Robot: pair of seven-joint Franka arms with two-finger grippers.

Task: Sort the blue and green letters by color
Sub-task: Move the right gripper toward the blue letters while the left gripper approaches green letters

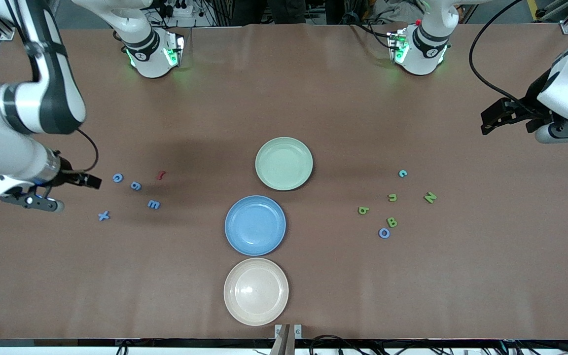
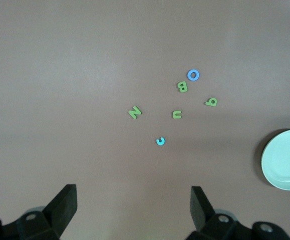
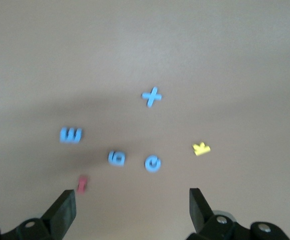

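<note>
Centrally, three plates run in a line toward the front camera: green plate (image 1: 284, 163), blue plate (image 1: 255, 225), then beige plate (image 1: 256, 291) near the table's front edge, with bare table on both sides of them. Blue letters (image 1: 135, 186) lie with a red letter (image 1: 161, 174) toward the right arm's end, under the empty, wide-open right gripper (image 3: 132, 207), a yellow letter (image 3: 201, 148) beside them. Green letters (image 1: 392, 197) and a blue O (image 1: 384, 232) lie toward the left arm's end, where the left gripper (image 2: 133, 204) hangs open and empty.
</note>
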